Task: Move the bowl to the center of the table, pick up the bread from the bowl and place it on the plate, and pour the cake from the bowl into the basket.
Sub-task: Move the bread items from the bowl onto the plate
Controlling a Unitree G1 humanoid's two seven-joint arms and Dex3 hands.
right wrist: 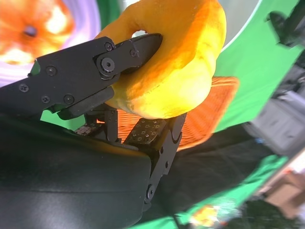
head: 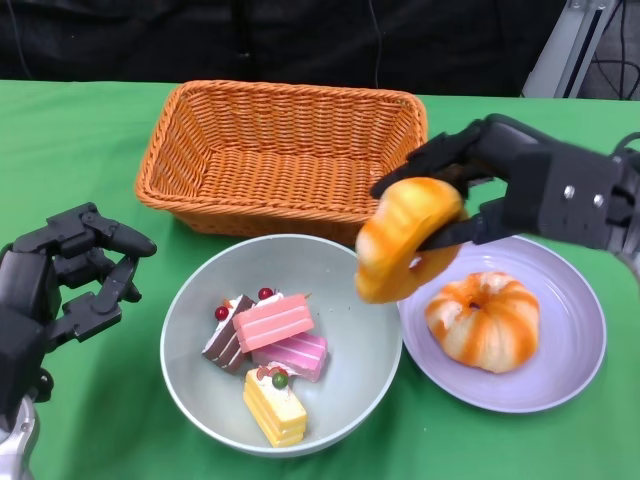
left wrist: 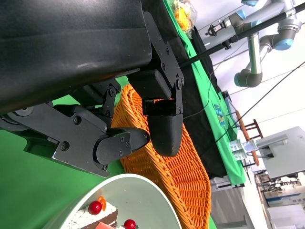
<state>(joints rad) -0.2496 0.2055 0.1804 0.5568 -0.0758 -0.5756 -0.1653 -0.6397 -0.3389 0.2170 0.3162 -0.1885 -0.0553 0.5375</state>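
- Right hand (head: 500, 190) grips a golden bread roll (head: 405, 240) above the lilac plate's (head: 575, 340) rim, beside the striped orange bun (head: 483, 320).
- Left hand (head: 65, 275) hovers empty, fingers nearly closed, beside the grey bowl (head: 190, 300) of cake slices (head: 272, 322).
- Orange wicker basket (head: 280, 150) sits behind the bowl.

A green cloth (head: 80, 160) covers the table. Behind it hangs a black curtain (head: 300, 40). Beyond the table's far end stand a grey robot arm (left wrist: 255, 57), a wooden chair (left wrist: 248, 133), and what may be white cabinets (left wrist: 286, 148).
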